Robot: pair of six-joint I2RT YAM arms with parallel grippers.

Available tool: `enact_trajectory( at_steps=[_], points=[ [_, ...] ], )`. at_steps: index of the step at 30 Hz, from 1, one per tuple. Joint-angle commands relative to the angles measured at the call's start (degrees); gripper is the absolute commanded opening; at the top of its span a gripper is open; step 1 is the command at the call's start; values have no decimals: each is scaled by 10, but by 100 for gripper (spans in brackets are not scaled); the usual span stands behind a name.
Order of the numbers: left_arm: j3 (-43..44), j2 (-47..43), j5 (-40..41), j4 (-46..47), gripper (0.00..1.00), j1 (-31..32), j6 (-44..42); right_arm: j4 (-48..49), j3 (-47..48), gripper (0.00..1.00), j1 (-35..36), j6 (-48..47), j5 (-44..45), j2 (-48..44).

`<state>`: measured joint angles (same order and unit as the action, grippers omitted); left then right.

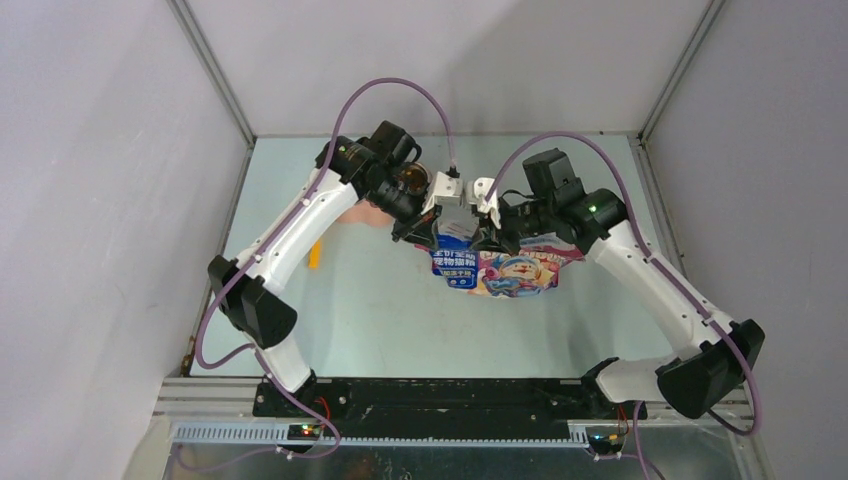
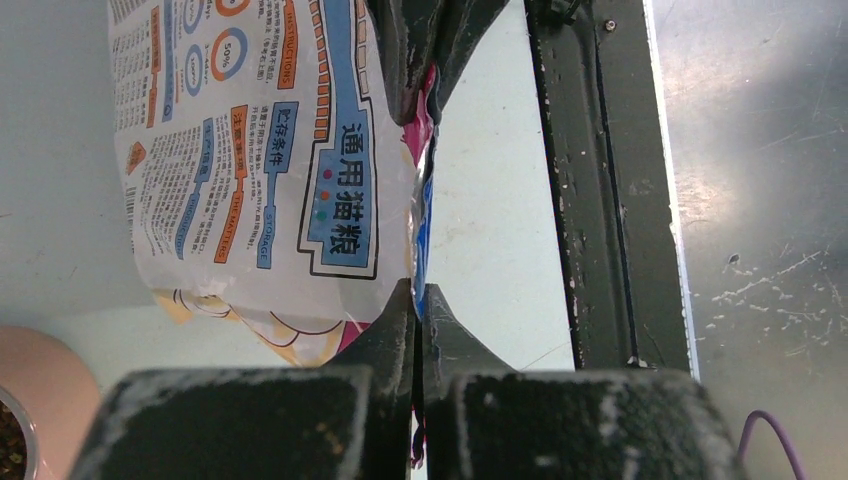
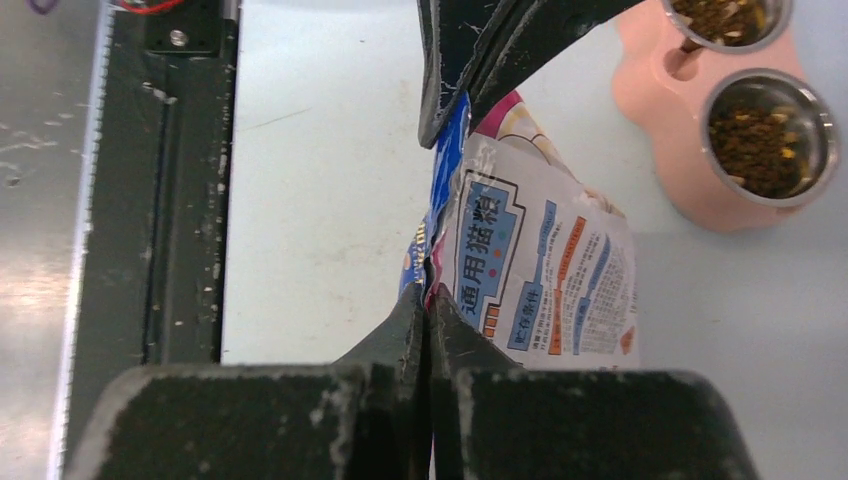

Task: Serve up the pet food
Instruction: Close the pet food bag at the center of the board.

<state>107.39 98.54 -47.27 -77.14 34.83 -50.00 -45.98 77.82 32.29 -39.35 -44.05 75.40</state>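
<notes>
**BAG HELD AT TWO POINTS ON ITS UPPER EDGE**

The black base rail bounds the desk at the near edge. A broad bare strip of desk lies between this rail and the load.

Over mid-desk, the cat food bag hangs between the two arms. The left claw is clamped on one end of the bag's flattened upper edge. The right claw is clamped near the middle, and the tips face each other along that edge. This two-point hold probably keeps the mouth pinched flat and the bag level. The views do not show whether the lower edge touches the desk.

Beyond the bag, on the left arm's side, the pink feeder stands near it but apart. The kibble lies in both steel bowls, so serving appears largely done.

A yellow scoop lies beside the left arm. Free room lies toward the rail. The feeder and scoop limit leftward travel.
</notes>
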Motion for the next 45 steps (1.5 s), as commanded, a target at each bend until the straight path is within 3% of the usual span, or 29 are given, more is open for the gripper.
enact_trajectory(
  at_steps=[1,6,10,11,12,14,16,25,34,38,39,41,45],
  points=[
    [16,-13,-13,-40,0,-1,7,-60,58,0,-17,17,-106,41],
    [4,-24,-1,-21,0,-1,16,-147,133,0,-59,32,-216,101],
    [-6,-34,9,-7,0,-1,25,-146,159,0,-88,64,-254,125],
    [-8,-35,12,-7,0,-1,25,-144,165,2,-91,75,-239,125],
    [-8,-36,12,-6,0,-1,26,-143,168,13,-92,78,-226,122],
    [-9,-37,16,-5,0,-1,28,-145,169,24,-92,68,-187,112],
    [-9,-37,19,-3,0,-1,31,-144,162,30,-88,50,-122,94],
    [-11,-41,25,7,0,-1,42,-143,104,42,-71,9,22,15],
    [-12,-42,25,10,0,-1,46,-155,88,33,-63,10,49,18],
    [-11,-43,27,8,0,-1,44,-172,94,20,-64,3,35,27],
    [-11,-43,28,8,0,-1,43,-179,105,8,-68,-1,21,29],
    [-12,-43,29,6,0,-1,41,-207,128,0,-78,-10,-15,40],
    [-12,-44,36,4,0,-1,36,-283,186,0,-112,-37,-114,72]
  ],
)
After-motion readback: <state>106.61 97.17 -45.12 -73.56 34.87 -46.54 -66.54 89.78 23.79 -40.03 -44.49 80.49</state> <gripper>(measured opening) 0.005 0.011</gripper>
